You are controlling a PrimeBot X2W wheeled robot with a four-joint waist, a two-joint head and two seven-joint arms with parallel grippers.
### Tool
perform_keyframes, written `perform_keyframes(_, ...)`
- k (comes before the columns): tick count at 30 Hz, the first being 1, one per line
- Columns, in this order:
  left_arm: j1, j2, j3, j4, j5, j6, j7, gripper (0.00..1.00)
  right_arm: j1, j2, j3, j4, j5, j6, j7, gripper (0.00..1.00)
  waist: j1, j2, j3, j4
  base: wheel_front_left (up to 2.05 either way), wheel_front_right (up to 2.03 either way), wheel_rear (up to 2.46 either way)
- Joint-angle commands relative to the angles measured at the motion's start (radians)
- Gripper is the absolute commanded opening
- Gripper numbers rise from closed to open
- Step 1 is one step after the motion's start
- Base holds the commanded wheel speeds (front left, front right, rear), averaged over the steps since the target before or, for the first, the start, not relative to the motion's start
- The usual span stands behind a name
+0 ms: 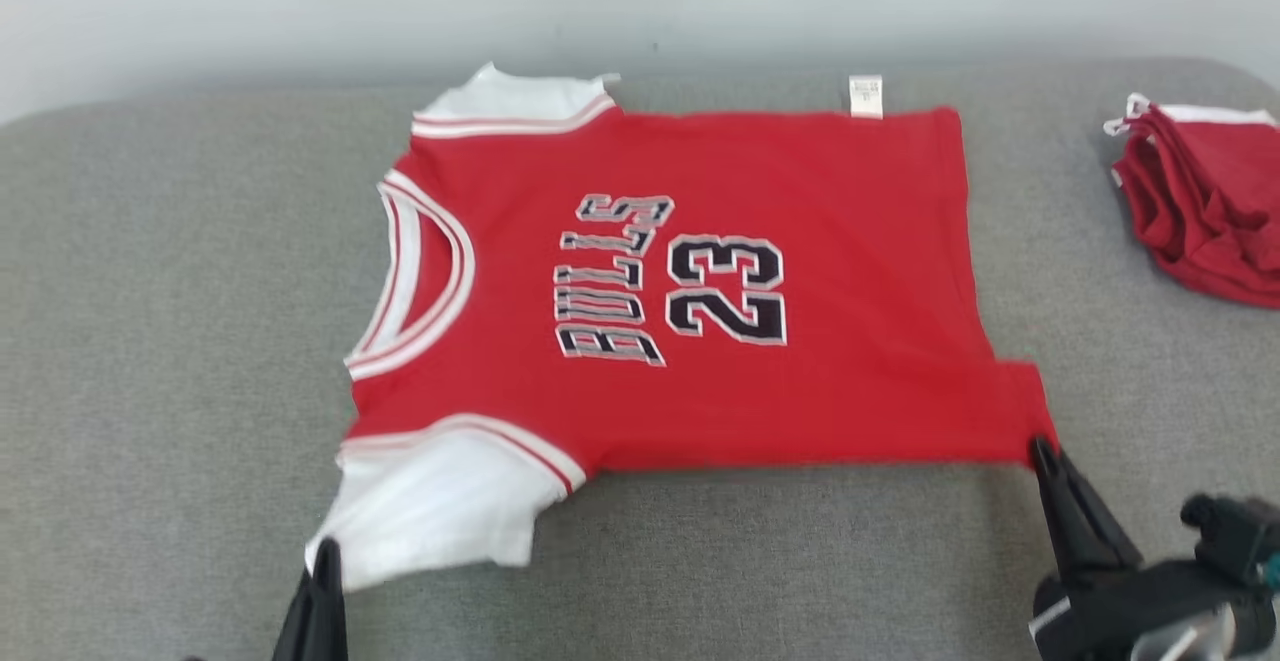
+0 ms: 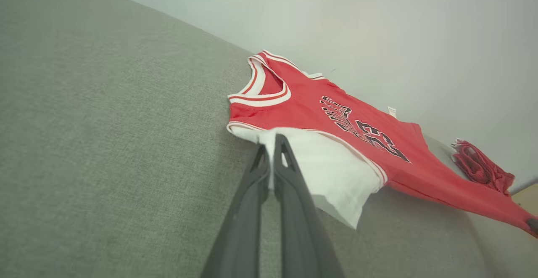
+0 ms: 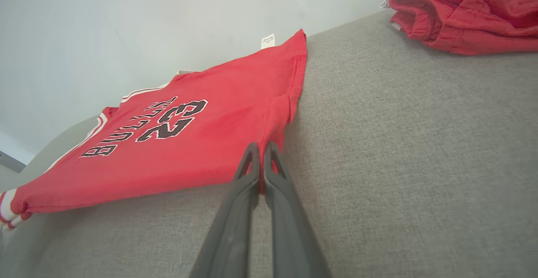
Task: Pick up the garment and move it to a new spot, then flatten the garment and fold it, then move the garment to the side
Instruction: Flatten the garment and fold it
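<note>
Red knit with white sleeves, the garment (image 1: 700, 291) lies spread face-up across the middle of the grey fabric-covered desk (image 1: 150, 341), collar to the left and hem to the right. We judge it light, soft and limp. It will sag and crease wherever it is unsupported, and it should drag rather than glide on the rough cloth beneath. Corners and edges are the sensible places to take it, two at once, so the cloth hangs taut between them.

At the near left, our left tool (image 1: 327, 549) is clenched on the edge of the near white sleeve (image 1: 440, 501). The left wrist view shows a sliver of white pinched between its dark fingers (image 2: 294, 198), which reach low along the desk. Between the two holds, the garment's near edge looks raised a little off the desk.

At the near right, our right tool (image 1: 1042, 451) is clenched on the near hem corner (image 1: 1015, 406), with red cloth caught between its fingers. The arm comes in from the near right and leans toward the far left. Further right, well apart, a second red pile (image 1: 1205, 201) sits by the desk's far right edge.
</note>
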Motion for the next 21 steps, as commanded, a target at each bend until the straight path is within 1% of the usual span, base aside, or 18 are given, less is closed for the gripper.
perform_keyframes(1, 0.034, -0.012, 0.005, 0.013, 0.009, -0.006, -0.003, 0.0, 0.047, 0.016, -0.02, -0.012, -0.016, -0.003, 0.01, 0.0, 0.0002, 0.0002, -0.043, 0.011, 0.0, 0.0, 0.0)
perform_keyframes(6, 0.093, -0.016, -0.013, 0.042, 0.012, -0.023, -0.001, 0.0, 0.142, 0.038, -0.065, -0.03, -0.053, -0.003, 0.045, 0.0, 0.0002, 0.0002, -0.074, 0.018, 0.0, 0.0, 0.0)
perform_keyframes(11, 0.115, -0.01, -0.033, 0.045, 0.019, -0.032, 0.003, 0.0, 0.207, 0.069, -0.098, -0.055, -0.057, -0.003, 0.075, 0.0, 0.0002, 0.0002, -0.081, 0.019, 0.0, 0.0, 0.0)
perform_keyframes(15, 0.087, -0.004, -0.045, 0.046, 0.034, -0.034, 0.006, 0.0, 0.207, 0.086, -0.096, -0.063, -0.064, -0.003, 0.083, 0.0, 0.0002, 0.0002, -0.075, 0.012, 0.0, 0.0, 0.0)
perform_keyframes(21, -0.005, 0.025, -0.065, 0.041, 0.064, -0.056, 0.037, 0.0, 0.156, 0.097, -0.078, -0.068, -0.066, -0.003, 0.099, 0.0, 0.0002, 0.0002, -0.059, -0.022, 0.0, 0.0, 0.0)
